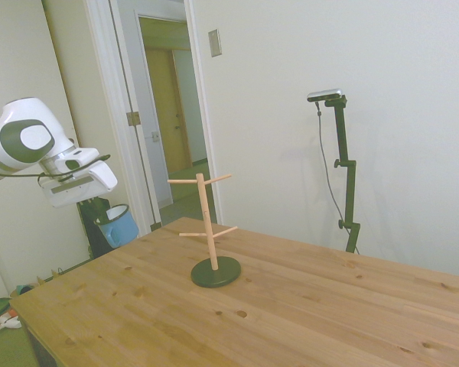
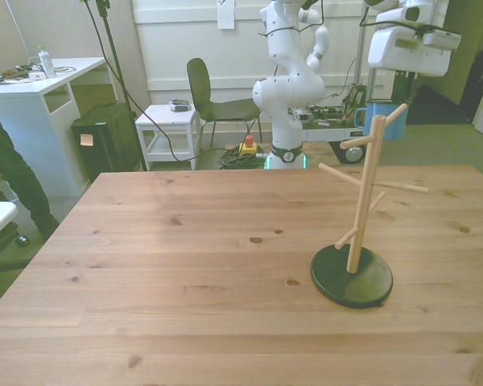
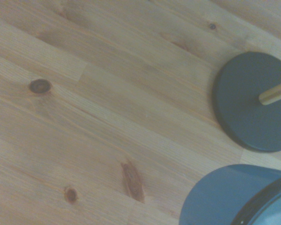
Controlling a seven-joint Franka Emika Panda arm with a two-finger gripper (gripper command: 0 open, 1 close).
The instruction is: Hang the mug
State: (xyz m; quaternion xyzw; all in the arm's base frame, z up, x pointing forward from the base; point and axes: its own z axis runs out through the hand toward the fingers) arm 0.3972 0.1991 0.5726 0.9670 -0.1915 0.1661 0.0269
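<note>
End effector holding small light-blue enamel mug aloft, well short of wooden peg stand on the counter; hanging still undone.

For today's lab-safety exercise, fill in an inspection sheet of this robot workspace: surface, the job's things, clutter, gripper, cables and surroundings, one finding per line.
Surface: wooden table, bare planks with knots.
Job's things: the mug hangs below the gripper, off the table edge in the side view; the peg stand is upright on its dark round base, all pegs empty.
Clutter: nothing seen on the table.
Gripper: the gripper carries the mug; fingers not clearly visible.
Cables: a black cable loops along the wrist.
Surroundings: chair, small white side table, white desk, open doorway.
</note>
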